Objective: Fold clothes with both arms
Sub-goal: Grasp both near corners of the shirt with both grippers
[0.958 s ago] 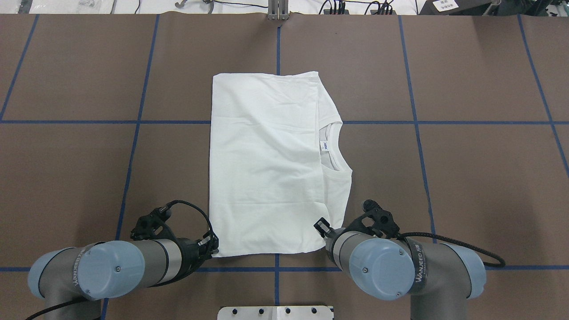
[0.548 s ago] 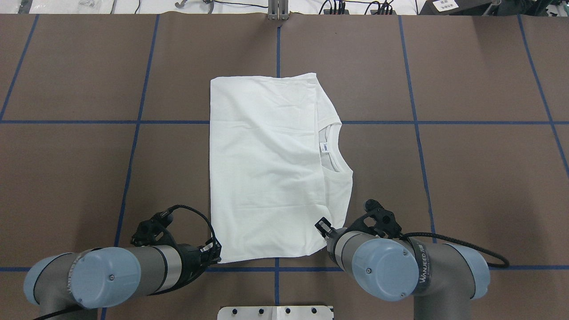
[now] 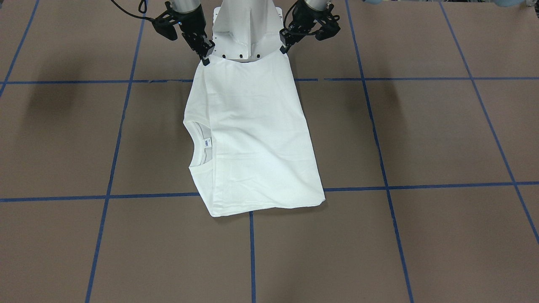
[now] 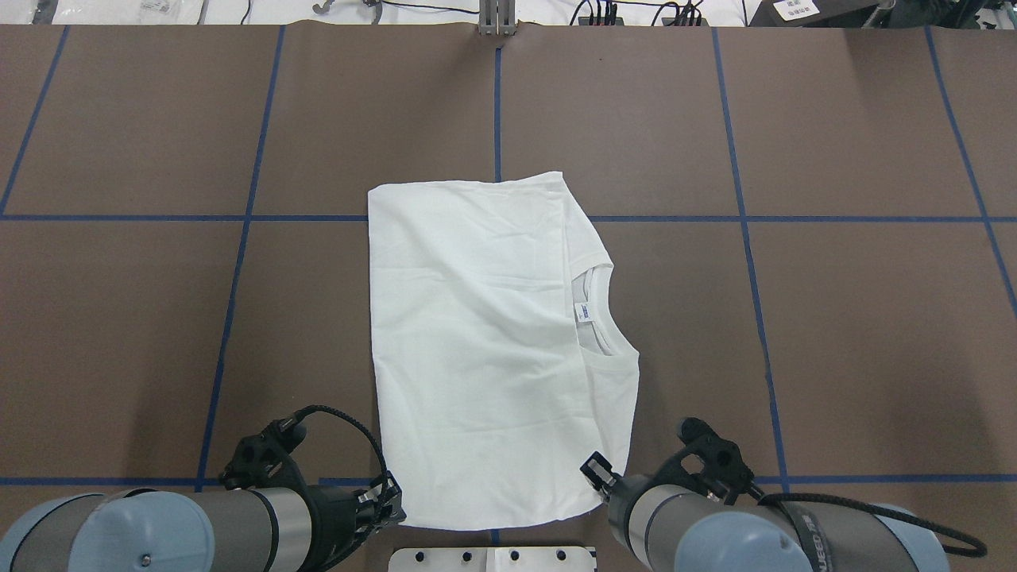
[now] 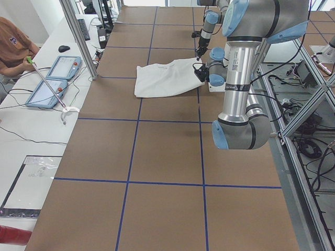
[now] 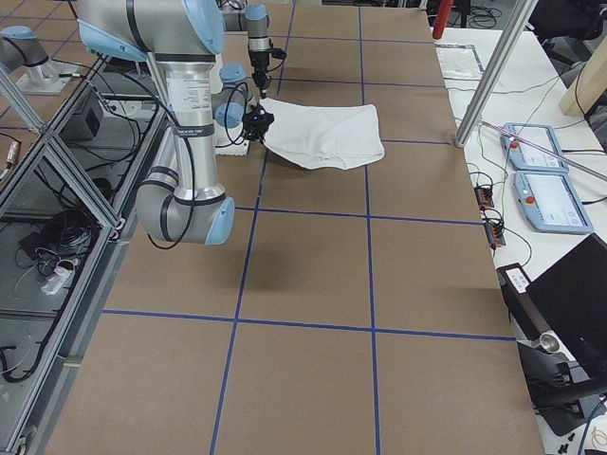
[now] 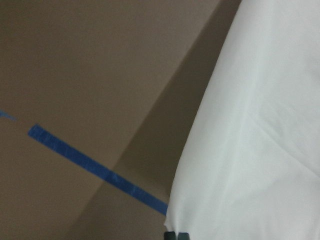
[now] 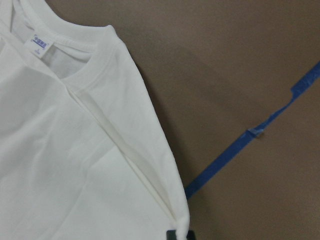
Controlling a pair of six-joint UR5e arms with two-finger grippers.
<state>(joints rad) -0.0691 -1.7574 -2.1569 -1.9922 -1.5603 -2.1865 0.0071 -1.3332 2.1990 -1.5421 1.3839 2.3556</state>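
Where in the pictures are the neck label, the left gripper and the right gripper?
neck label [image 4: 584, 313]: overhead view, middle of the label.
left gripper [image 3: 283, 48]: front-facing view, between fingertips, at a T-shirt [image 3: 257, 139] corner.
right gripper [image 3: 205, 61]: front-facing view, between fingertips, at the other corner.

white T-shirt, ribbed collar, blue tape

Label: small white neck label, print unreadably small.
Fingertips: black left gripper, black right gripper at white cotton T-shirt corners, cut by wrist views' lower edges.
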